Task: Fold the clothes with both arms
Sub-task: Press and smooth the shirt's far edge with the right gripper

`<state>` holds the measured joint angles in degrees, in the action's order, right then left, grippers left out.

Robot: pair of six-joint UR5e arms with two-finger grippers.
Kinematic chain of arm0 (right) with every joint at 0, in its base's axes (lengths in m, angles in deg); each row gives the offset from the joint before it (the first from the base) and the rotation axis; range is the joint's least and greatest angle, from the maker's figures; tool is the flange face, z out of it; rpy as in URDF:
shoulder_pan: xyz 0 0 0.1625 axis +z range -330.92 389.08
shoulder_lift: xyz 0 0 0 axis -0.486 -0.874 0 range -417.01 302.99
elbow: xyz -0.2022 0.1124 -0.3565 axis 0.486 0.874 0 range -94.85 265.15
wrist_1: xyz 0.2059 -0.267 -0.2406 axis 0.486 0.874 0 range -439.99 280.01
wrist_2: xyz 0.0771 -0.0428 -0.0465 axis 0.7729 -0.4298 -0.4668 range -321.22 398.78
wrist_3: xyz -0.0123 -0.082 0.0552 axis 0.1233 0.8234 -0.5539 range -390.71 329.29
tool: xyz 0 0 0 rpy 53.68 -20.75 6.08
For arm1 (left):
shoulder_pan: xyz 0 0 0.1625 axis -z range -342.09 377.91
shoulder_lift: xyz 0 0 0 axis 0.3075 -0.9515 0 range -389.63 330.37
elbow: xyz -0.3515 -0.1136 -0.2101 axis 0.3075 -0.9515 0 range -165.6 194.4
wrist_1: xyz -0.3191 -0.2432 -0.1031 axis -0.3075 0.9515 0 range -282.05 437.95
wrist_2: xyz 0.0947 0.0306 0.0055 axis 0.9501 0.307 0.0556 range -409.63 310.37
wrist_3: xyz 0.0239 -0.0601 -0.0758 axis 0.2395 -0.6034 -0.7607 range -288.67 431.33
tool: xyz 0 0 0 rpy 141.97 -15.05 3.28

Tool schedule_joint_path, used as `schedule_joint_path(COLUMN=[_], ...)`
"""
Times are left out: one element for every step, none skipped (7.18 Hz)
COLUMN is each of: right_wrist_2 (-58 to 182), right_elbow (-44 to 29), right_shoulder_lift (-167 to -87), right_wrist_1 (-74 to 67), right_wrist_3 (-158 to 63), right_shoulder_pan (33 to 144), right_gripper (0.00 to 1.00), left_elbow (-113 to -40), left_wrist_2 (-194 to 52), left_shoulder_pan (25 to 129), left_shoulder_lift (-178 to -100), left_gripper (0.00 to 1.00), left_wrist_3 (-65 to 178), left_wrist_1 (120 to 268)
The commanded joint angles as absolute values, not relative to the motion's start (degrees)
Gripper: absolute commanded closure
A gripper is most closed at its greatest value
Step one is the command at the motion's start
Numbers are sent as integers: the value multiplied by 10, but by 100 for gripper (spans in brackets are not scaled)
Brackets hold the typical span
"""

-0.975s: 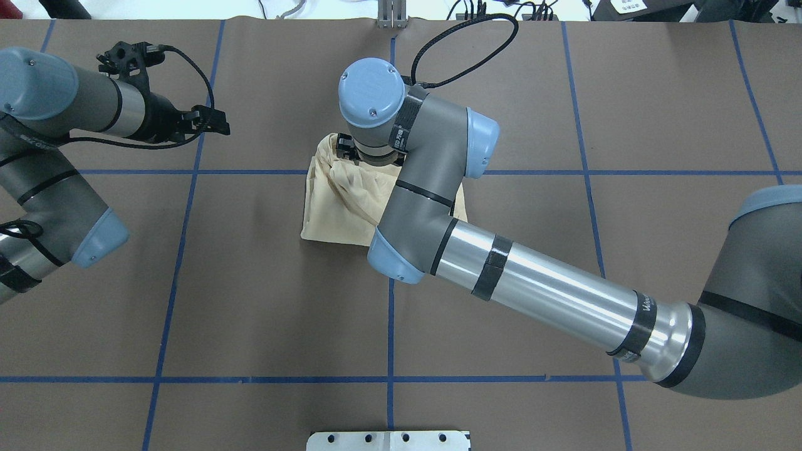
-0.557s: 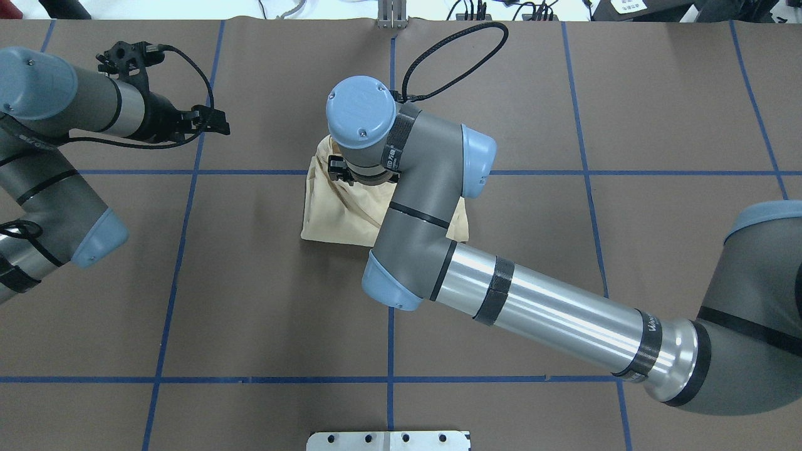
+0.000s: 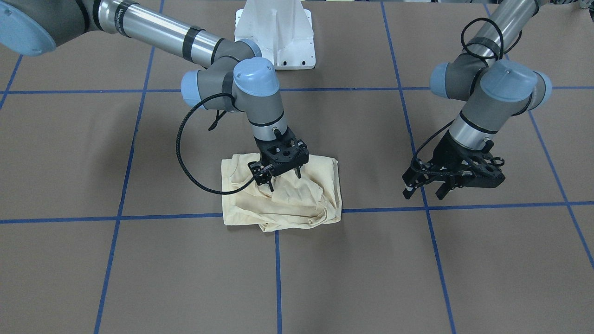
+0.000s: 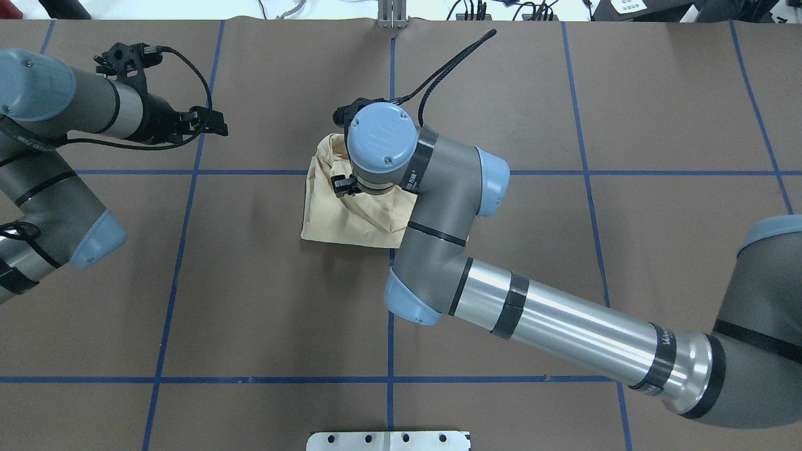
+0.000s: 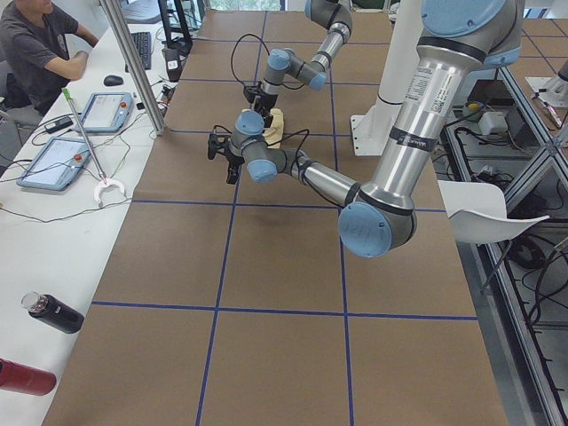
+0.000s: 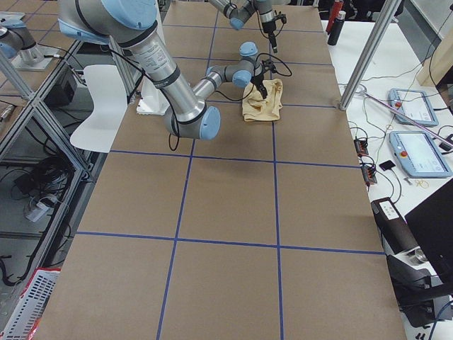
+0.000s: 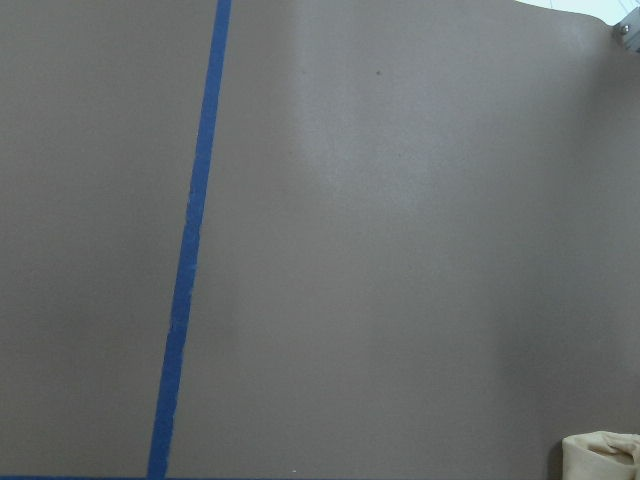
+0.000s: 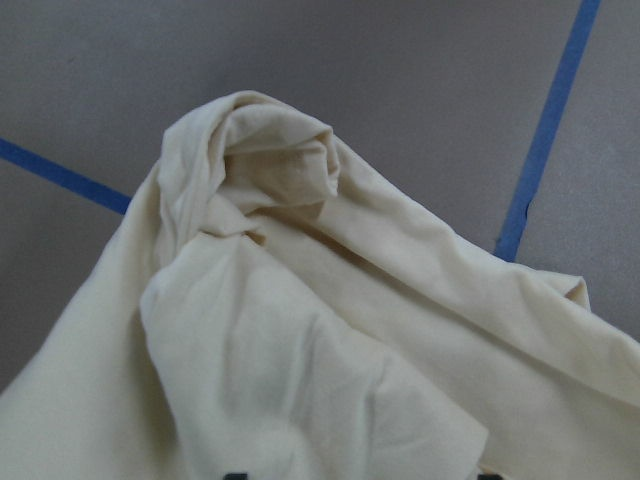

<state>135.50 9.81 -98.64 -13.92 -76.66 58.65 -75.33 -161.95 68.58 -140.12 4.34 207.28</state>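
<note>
The cream-yellow T-shirt [image 3: 287, 204] lies as a crumpled, folded bundle at the table's middle, print hidden; it also shows in the overhead view [image 4: 338, 216] and fills the right wrist view [image 8: 300, 330]. My right gripper [image 3: 284, 180] points straight down over the bundle's robot-side part, jaws apart, with both fingertips just above the cloth. In the overhead view its wrist covers most of the gripper [image 4: 343, 185]. My left gripper [image 3: 423, 191] is open and empty, low over bare table well away from the shirt, and also shows in the overhead view [image 4: 216, 123].
The white pedestal base [image 3: 274, 37] stands at the robot's edge. Blue tape lines [image 4: 182, 250] grid the brown table cover. A corner of the shirt [image 7: 600, 455] shows in the left wrist view. Tablets [image 5: 106, 111] and bottles [image 5: 53, 312] lie on the operators' side bench.
My right wrist has swung back toward the robot over the shirt, its cable straightening. The cloth lies much as it did before. The left arm has barely moved.
</note>
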Motion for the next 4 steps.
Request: schedule_joint_path(right_wrist_2=[1370,1370,1362,1358], right_elbow=[71,70,72,73], right_shoulder_lift=[-1005,-1008,-1010,-1013], right_wrist_1=[-152,-152,-152,-151], right_wrist_3=[-754,-748,-741,-740], right_shoulder_pan=[586,585,573,566], right_gripper=[23,28,30,33], left_elbow=[-753,-753,-753,-754], left_wrist_2=[-1620,-1620,-1620,-1620], left_shoulder_pan=[685,685,685,685], left_shoulder_lift=[-1399,-1399,-1399,-1395], left_gripper=[0,0,0,1], left_wrist_3=[42,41,40,39], left_wrist_1=[2074,2074,2074,2075])
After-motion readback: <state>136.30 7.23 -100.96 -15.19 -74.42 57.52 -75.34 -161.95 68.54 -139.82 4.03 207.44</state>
